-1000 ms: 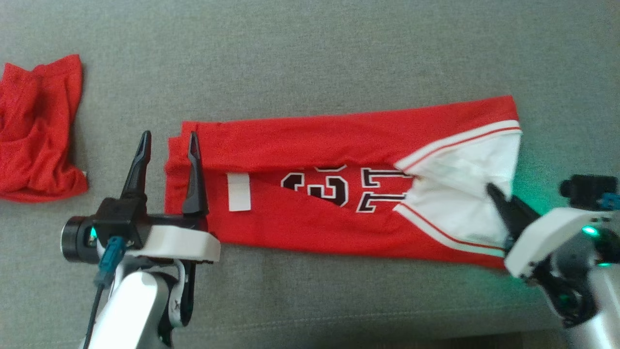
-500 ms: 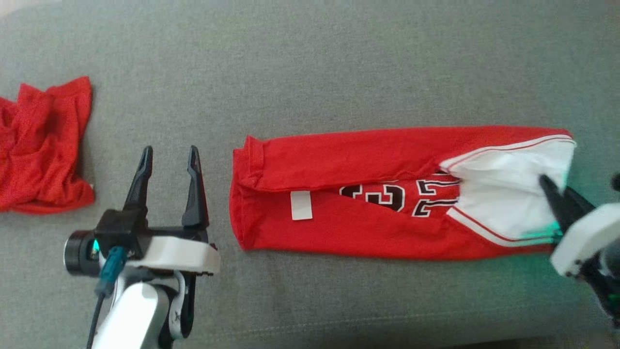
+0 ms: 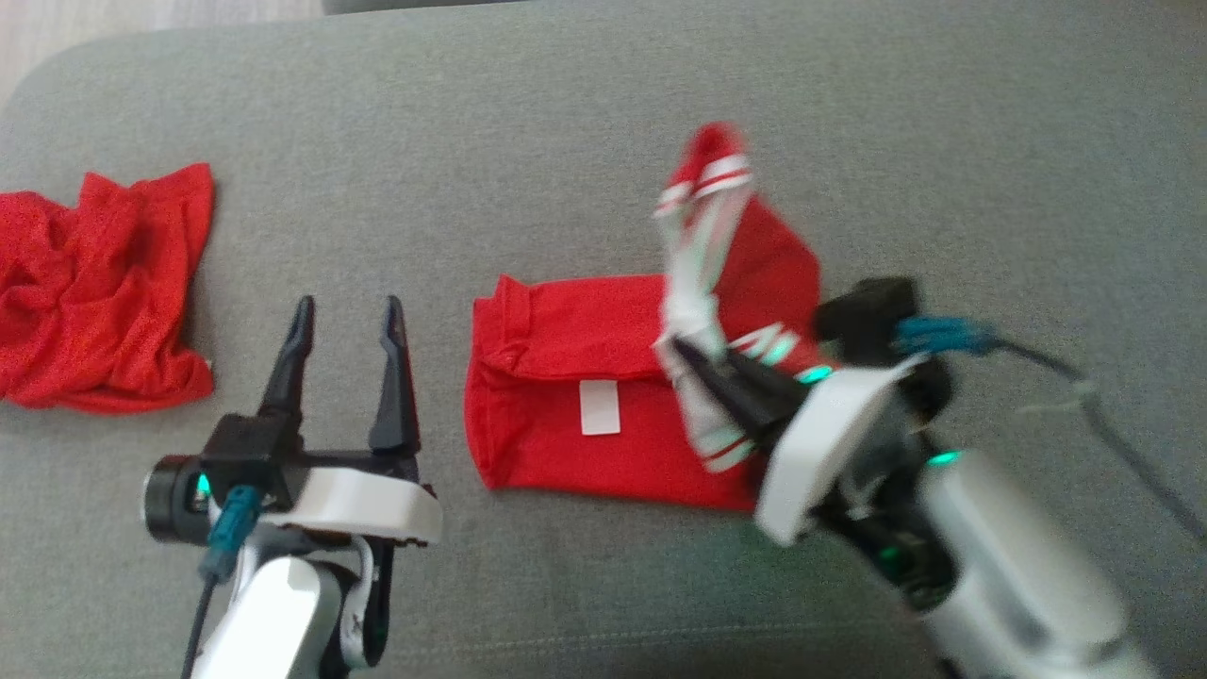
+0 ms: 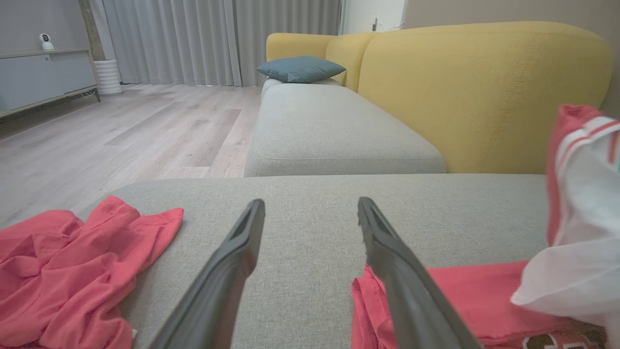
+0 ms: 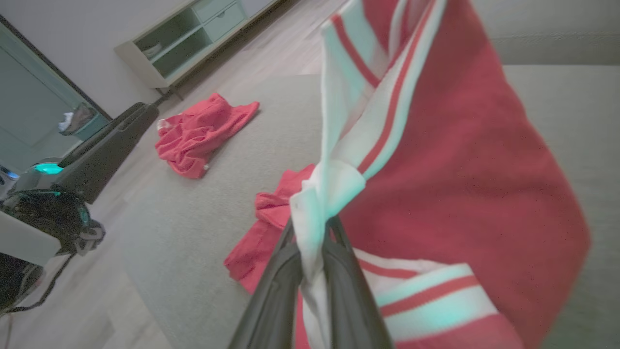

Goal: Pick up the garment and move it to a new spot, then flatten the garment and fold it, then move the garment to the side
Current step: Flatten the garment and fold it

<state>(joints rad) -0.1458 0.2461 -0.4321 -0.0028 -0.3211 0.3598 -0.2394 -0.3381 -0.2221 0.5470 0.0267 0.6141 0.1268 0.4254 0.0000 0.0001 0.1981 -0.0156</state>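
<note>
- Head view puts the garment (image 3: 566, 415) near the middle of the grey sofa seat (image 3: 566, 141). Its left half lies flat with a small white label facing up, and its right end is raised off the seat and arches back over the flat part.
- Right jaws are clenched on the white, striped panel of that raised end. In the right wrist view the cloth is pinched between the two dark fingers (image 5: 271, 291) and drapes past them.
- Left jaws stand released and wide apart, gripping nothing, just beside the garment's left edge.
- A crumpled red cloth (image 3: 104, 292) sits well apart at the far left of the seat; I take it to be no part of this job.
- I judge the fold to be the step in hand: one end brought over the other to halve the strip.
- Next I would carry the held end across to the left edge and lower it so the edges line up, letting go only once it rests flat. The fabric looks slack and may bunch, so the left jaws could pin a corner.
</note>
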